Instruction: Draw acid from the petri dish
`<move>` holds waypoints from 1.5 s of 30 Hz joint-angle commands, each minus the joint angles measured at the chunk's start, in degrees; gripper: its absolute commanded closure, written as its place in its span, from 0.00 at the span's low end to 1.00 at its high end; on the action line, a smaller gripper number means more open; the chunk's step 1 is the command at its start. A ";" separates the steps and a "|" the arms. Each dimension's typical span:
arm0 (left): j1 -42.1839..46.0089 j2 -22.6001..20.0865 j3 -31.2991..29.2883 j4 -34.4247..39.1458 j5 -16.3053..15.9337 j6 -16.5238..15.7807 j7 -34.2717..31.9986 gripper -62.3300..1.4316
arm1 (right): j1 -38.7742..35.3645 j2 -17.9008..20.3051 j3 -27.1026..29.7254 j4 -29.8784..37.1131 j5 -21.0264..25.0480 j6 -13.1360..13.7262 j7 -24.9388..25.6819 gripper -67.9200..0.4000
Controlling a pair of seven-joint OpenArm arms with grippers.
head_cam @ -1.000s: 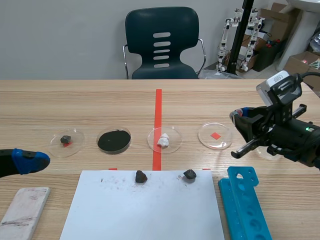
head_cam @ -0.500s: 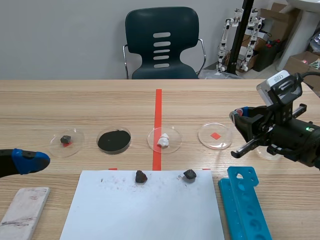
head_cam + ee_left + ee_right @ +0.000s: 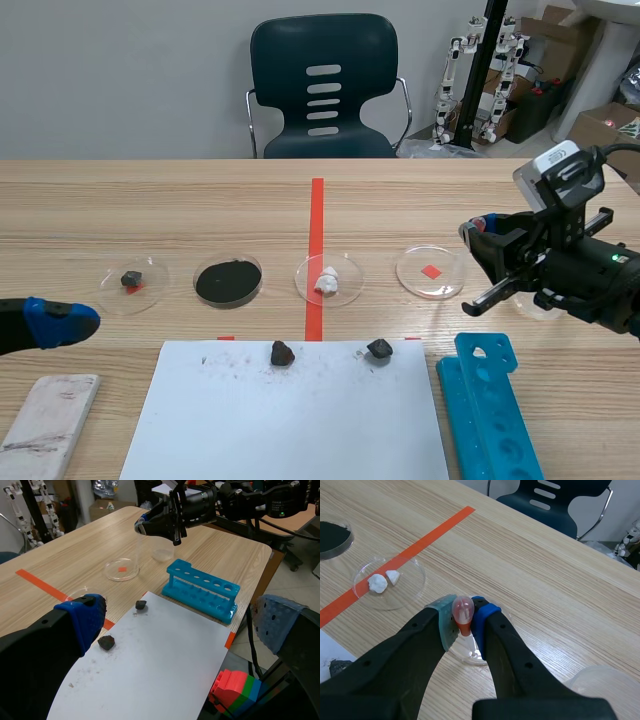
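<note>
The clear petri dish (image 3: 430, 271) over a red square mark sits right of the centre tape line. My right gripper (image 3: 472, 240) hovers just above and to the right of it, shut on a small dropper (image 3: 463, 607) by its reddish bulb. In the right wrist view the dish (image 3: 470, 652) lies directly under the gripper (image 3: 464, 616). From the left wrist view the dropper's clear stem (image 3: 138, 542) hangs down toward the dish (image 3: 121, 569). My left gripper (image 3: 180, 625) is open and holds nothing, high above the table's left front (image 3: 58, 322).
Left of the target stand dishes with white lumps (image 3: 328, 279), black powder (image 3: 228, 281) and a dark rock (image 3: 131, 279). White paper (image 3: 290, 420) carries two dark rocks (image 3: 281, 352) (image 3: 379, 348). A blue tube rack (image 3: 495, 410) lies at front right, a white block (image 3: 45, 430) at front left, a clear cup (image 3: 605, 685) beside the right gripper.
</note>
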 commanded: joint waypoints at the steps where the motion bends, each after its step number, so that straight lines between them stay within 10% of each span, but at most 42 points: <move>1: 0.11 0.00 0.44 0.28 -0.63 -0.07 -0.96 0.01 | 0.81 0.87 0.15 0.22 0.63 0.55 0.85 0.89; 45: 0.11 0.00 0.44 0.28 -0.63 -0.07 -0.94 0.01 | -9.31 21.40 1.38 21.57 21.64 1.84 0.17 0.89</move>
